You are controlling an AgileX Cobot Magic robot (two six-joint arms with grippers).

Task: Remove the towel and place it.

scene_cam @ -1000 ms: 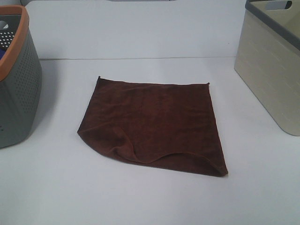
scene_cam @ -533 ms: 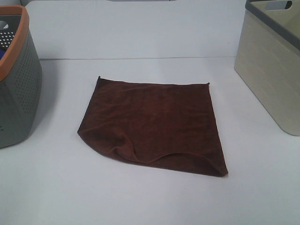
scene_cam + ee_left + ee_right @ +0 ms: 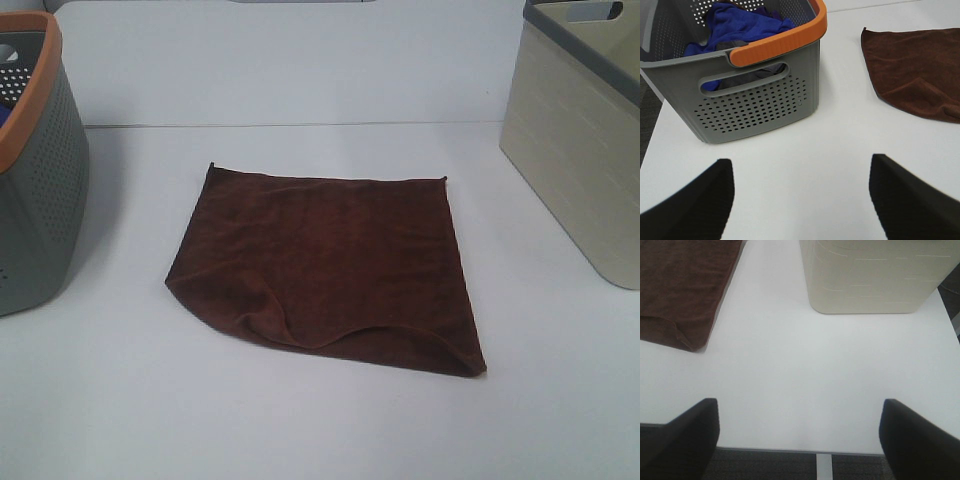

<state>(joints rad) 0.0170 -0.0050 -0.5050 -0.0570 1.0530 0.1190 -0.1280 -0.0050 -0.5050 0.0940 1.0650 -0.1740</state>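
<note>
Exterior high view. The towel (image 3: 325, 262), a dark reddish-brown cloth, is lying spread out on the white table (image 3: 300, 420), roughly midway between the two baskets and touching neither. Its far edge is lying straight, while its near edge is curling up in a low fold that is casting a thin shadow on the table. A grey perforated basket (image 3: 35, 170) with an orange rim is standing at the left edge of the view, and a cream basket (image 3: 575, 150) with a grey rim is standing at the right. Neither arm is showing in this view.

Left wrist view. The left gripper (image 3: 800, 200) is hovering over bare table, its two dark fingers (image 3: 695, 205) standing wide apart with nothing between them. The grey perforated basket (image 3: 755, 95) is standing just beyond it, and blue cloth (image 3: 740, 25) is lying bunched inside. One side of the towel (image 3: 915, 65) is showing beside the basket, well apart from the fingers.

Right wrist view. The right gripper (image 3: 800, 440) is hanging near the table's edge (image 3: 790, 449), where dark floor is showing below. Its fingers (image 3: 912, 440) are likewise spread wide and holding nothing. The cream basket (image 3: 870, 275) is standing ahead of it on the table, and a folded corner of the towel (image 3: 682, 290) is lying beside that basket with a strip of bare table separating the two.
</note>
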